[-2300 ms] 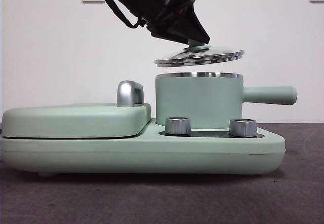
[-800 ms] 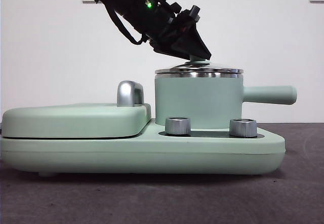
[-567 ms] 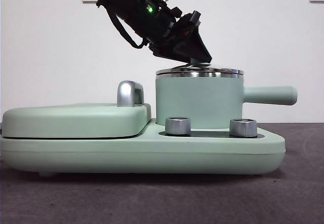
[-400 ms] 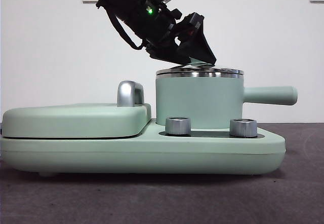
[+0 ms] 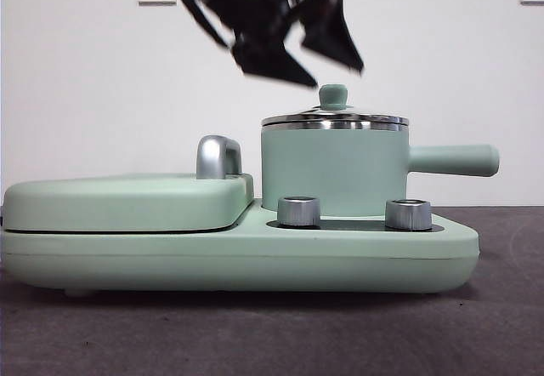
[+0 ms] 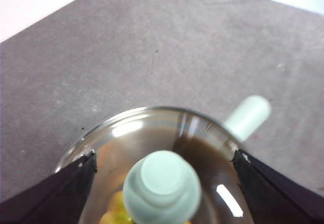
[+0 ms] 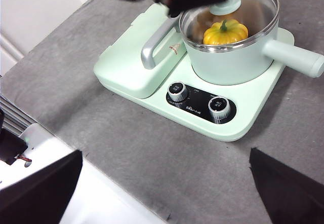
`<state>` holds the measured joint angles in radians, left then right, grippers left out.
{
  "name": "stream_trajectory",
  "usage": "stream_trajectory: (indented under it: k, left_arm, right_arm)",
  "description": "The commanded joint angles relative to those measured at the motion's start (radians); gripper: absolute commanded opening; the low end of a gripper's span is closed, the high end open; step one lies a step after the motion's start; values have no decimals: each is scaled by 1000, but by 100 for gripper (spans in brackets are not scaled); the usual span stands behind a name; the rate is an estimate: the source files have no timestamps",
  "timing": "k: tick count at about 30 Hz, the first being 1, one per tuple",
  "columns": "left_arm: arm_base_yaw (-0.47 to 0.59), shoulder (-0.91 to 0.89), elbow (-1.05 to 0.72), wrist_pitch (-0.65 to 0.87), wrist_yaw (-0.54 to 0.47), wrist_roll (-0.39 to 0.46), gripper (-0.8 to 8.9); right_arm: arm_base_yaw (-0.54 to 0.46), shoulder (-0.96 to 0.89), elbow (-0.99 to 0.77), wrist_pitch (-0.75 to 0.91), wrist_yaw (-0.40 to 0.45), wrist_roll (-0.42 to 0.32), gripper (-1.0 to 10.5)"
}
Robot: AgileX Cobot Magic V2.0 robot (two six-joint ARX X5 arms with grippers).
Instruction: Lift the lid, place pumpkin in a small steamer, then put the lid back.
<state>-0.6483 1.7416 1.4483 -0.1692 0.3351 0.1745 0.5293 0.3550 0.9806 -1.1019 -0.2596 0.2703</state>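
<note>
Glass lid [image 5: 334,118] seated level on mint small steamer [image 5: 333,170], yellow pumpkin [image 7: 225,32] inside

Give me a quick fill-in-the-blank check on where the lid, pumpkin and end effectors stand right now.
1. The lid sits on the rim of the small steamer, so the pot is ____.
2. Through the glass, the ____ shows inside the pot.
3. The left end effector hangs above the lid's knob with its jaws ____.
4. The right end effector holds ____.

Missing words: closed; pumpkin; open; nothing
</note>
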Motion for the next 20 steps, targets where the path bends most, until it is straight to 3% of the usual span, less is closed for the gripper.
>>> stream_trajectory:
  k: [1,11,20]
  left_arm:
    - [-4,-68,38,-80,-2,-35,442]
    - [3,-374,37,-686,4,-64,436]
    - [21,-626,14,-1020,5,-116,432]
  right_arm:
    - [5,1,8,8,-3,11,522]
    - [5,1,8,9,-6,11,522]
    - [5,2,8,9,-3,10,522]
